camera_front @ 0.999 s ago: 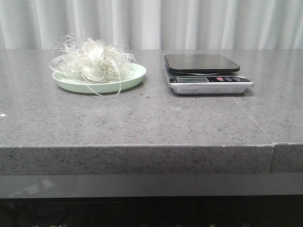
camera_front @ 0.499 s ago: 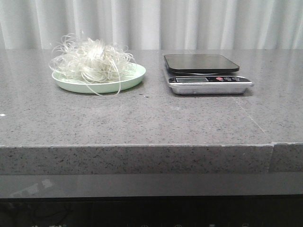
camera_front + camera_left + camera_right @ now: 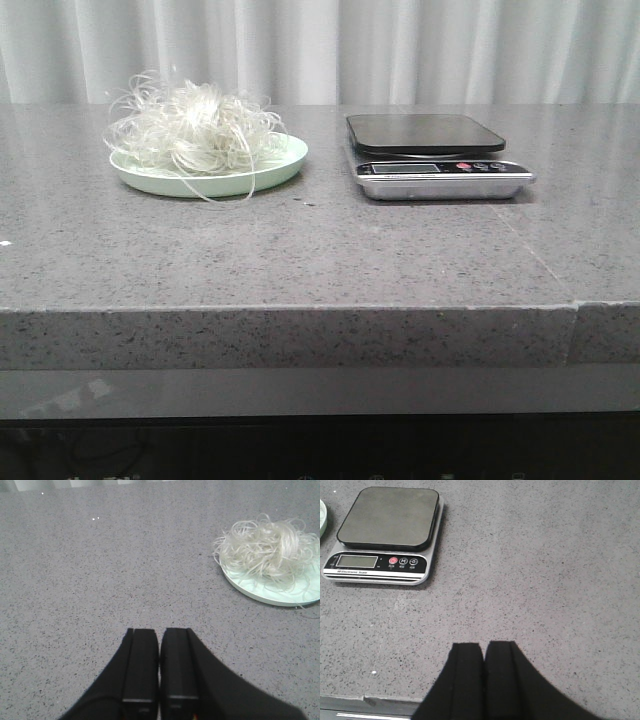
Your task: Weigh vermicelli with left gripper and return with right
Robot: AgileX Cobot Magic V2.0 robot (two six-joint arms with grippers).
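Observation:
A fluffy nest of white vermicelli [image 3: 195,128] [image 3: 267,547] rests on a pale green plate [image 3: 278,165] [image 3: 260,591] at the table's back left. To its right stands a kitchen scale [image 3: 430,155] [image 3: 385,532] with a dark, bare weighing pad and a blank display. My left gripper [image 3: 159,632] is shut with nothing in it, well short of the plate. Over bare table near the front edge, my right gripper [image 3: 484,646] is shut too, apart from the scale. Neither arm shows in the front view.
The grey speckled stone table [image 3: 320,250] has a front edge [image 3: 300,310] and a seam at its right [image 3: 575,320]. White curtains [image 3: 320,50] hang behind it.

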